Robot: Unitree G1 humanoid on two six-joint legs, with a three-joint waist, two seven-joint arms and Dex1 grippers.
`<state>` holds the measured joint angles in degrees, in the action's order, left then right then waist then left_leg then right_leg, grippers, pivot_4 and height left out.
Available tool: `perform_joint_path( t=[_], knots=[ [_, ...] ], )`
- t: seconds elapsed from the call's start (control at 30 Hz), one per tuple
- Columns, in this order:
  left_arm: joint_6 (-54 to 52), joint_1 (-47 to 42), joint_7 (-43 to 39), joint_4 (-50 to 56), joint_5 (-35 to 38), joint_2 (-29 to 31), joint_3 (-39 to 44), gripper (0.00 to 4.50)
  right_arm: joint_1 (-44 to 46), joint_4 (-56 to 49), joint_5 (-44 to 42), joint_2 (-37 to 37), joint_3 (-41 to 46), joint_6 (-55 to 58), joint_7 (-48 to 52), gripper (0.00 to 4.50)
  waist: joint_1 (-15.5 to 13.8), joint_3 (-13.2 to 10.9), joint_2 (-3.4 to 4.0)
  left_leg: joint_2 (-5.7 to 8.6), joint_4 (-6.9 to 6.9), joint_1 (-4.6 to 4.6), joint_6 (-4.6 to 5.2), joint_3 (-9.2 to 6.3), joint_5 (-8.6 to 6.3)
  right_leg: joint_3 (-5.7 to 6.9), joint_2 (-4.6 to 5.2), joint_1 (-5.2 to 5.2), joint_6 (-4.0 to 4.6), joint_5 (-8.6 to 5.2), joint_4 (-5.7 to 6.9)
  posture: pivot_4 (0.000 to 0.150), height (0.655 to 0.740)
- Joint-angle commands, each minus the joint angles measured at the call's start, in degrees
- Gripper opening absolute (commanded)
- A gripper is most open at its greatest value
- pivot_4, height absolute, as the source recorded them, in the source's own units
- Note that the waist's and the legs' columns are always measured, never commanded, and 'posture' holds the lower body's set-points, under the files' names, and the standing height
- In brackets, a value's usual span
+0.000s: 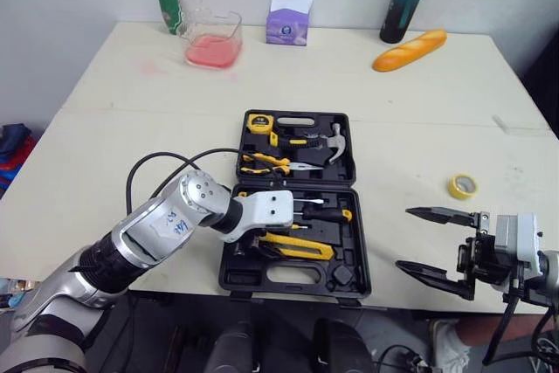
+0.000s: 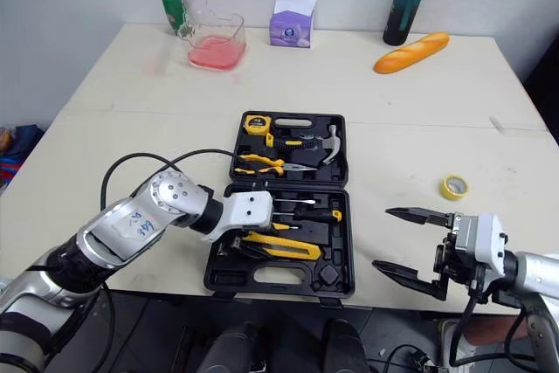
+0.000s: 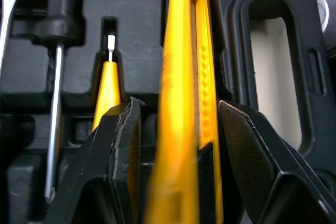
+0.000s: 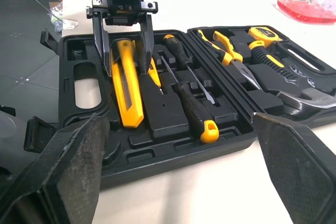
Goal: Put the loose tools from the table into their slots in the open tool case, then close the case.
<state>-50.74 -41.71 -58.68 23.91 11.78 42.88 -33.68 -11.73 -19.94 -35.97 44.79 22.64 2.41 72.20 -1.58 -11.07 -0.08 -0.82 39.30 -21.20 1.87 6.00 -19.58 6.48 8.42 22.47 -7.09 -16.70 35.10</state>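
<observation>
Utility knife (image 1: 301, 248): lying lengthwise in the near half of the open tool case (image 1: 234, 284), its end at the left gripper still tilted up out of its moulded slot.

Task judged well along. Tape measure (image 1: 259, 123), pliers (image 1: 266, 163) and hammer (image 1: 334, 143) bedded in the far half. Long screwdriver (image 1: 327, 213) and a small yellow-handled driver (image 3: 107, 85) bedded beside the knife. Found one loose item on the table (image 1: 131, 128): a roll of yellow tape (image 1: 463, 186), right of the case and well apart from it. Could not tell whether it belonged in the case. Left to do, on that reading: seating and freeing the knife, dealing with the roll if it counted, then folding the far half down and latching it.

Left gripper (image 4: 125, 67): fingers parted and set astride the knife at the end towards the robot's left, one on each side, tips low near the tray. Showed a sliver of gap along one pad in the left wrist view. No clamp evident, so taken as loosely open around the knife, not gripping it.

Right gripper (image 1: 403, 238): spread wide, empty, held over the table's near edge to the right of the case, near the roll but not touching it.
</observation>
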Motion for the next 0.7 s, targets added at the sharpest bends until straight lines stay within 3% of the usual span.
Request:
perform_joint_path(
  t=[0.03,0.47,0.7],
  knots=[
    [0.3,0.1,-0.5,0.9,-0.3,0.1,1.0,2.57,-0.3,-1.4,-1.1,-0.1,1.2,-0.3,-0.2,4.50,0.0,0.0,0.00,0.00,0.00,0.00,0.00,0.00,0.00,0.00,0.00,0.00,0.00,0.00,0.01,0.150,0.7400],
    [1.4,-0.5,-3.7,3.8,6.4,-0.6,9.8,2.57,0.8,-2.7,-1.6,0.5,0.6,2.0,-1.2,4.50,0.1,0.0,0.00,-0.01,0.01,0.00,0.00,0.00,0.00,0.00,0.00,0.00,0.00,0.00,0.02,0.150,0.7400],
    [21.2,8.0,-9.7,-0.1,13.1,-3.1,22.4,2.57,0.7,2.8,-0.3,0.4,2.3,-1.5,1.6,4.50,0.2,0.0,0.00,-0.02,0.02,0.01,-0.01,-0.01,0.00,0.02,0.01,0.00,0.00,0.00,0.03,0.150,0.7400]
  ],
)
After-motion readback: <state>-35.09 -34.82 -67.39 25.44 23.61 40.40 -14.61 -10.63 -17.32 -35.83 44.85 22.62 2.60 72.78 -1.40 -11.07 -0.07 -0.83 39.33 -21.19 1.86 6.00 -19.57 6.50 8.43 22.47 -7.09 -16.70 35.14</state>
